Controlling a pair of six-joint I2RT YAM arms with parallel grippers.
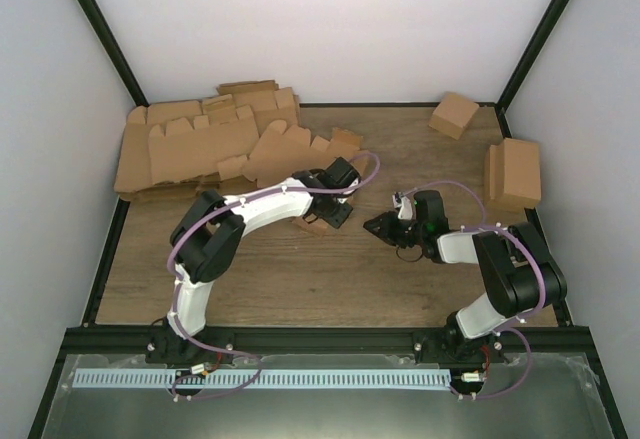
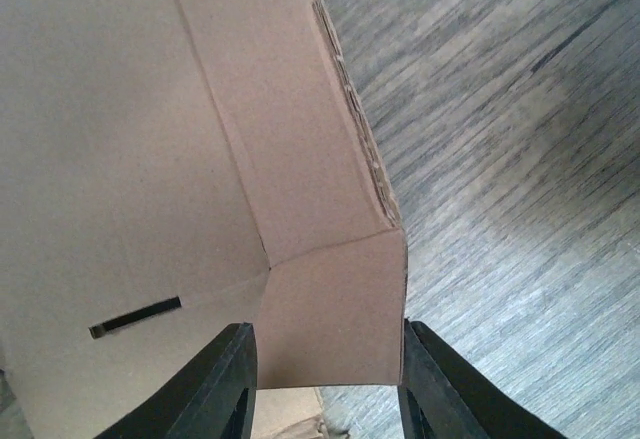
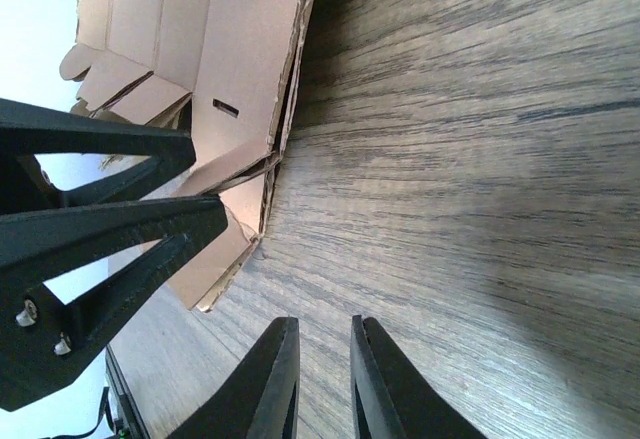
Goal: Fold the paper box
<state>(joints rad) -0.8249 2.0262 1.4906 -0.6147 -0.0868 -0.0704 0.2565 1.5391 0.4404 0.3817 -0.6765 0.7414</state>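
We see a wood-grain surface (image 1: 300, 279) in brown, with a black rail (image 1: 330, 337) along its near edge. In the far left corner lies a loose pile of flat cardboard blanks (image 1: 190, 144), overlapping one another with their tabbed edges pointing different ways. Near the far right corner a small box (image 1: 453, 114) sits alone, turned at an angle to the walls. Nearer to us along the right edge rests a squat cardboard block (image 1: 513, 172); we cannot tell whether it is a box or a stack. Towards the middle, just beside the pile, the paper box (image 3: 240, 89) touches the surface along one edge, its flaps partly raised.
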